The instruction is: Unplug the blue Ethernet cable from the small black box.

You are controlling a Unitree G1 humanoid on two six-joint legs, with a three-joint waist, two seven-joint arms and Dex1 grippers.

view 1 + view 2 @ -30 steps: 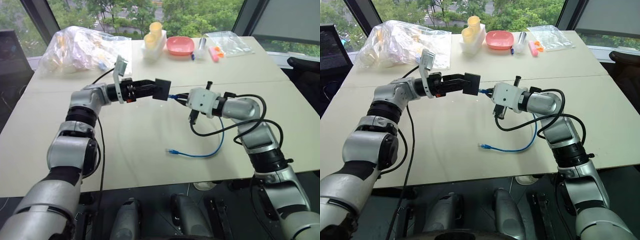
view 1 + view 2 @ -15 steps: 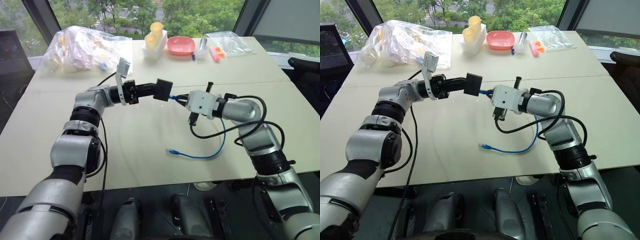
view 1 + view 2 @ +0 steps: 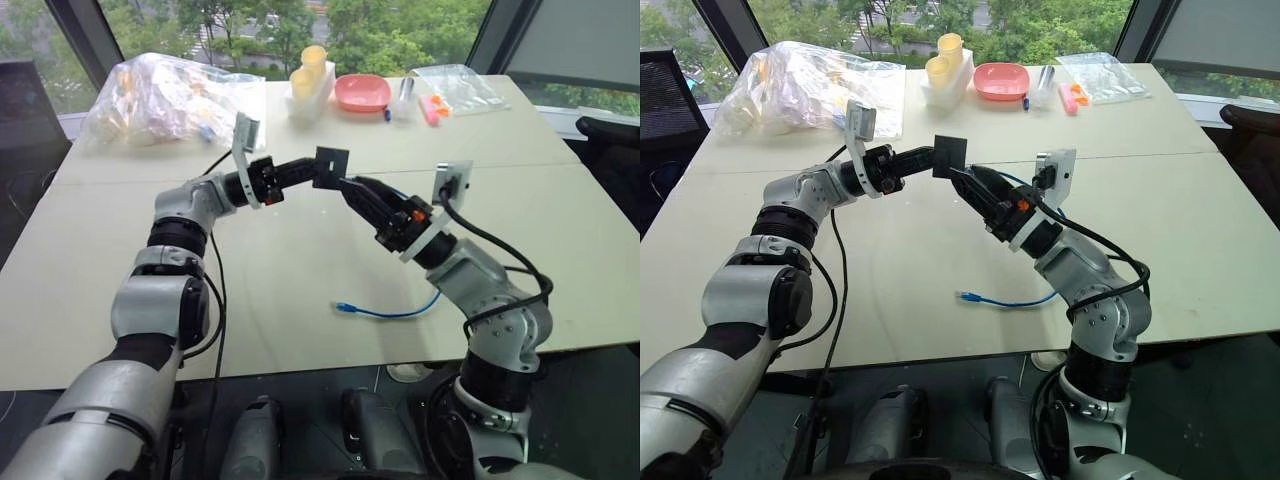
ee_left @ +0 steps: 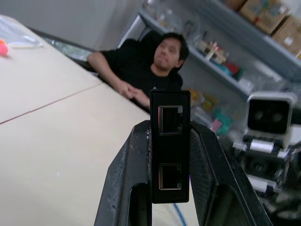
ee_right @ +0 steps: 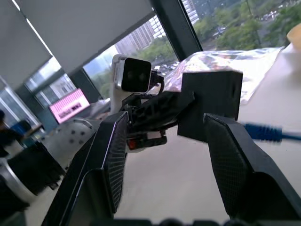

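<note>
Above the tabletop (image 3: 300, 270), one small black box (image 3: 330, 167) and one blue Ethernet cable (image 3: 395, 312) appear. Flat, squarish and matte, the small black box shows two empty ports on its narrow edge in the left wrist view; the left hand (image 3: 300, 172) is clamped on it. Just beside the small black box, the right hand (image 3: 362, 193) has its fingers spread apart, empty. Below the small black box, the blue Ethernet cable lies curved on the tabletop, one clear plug free.
</note>
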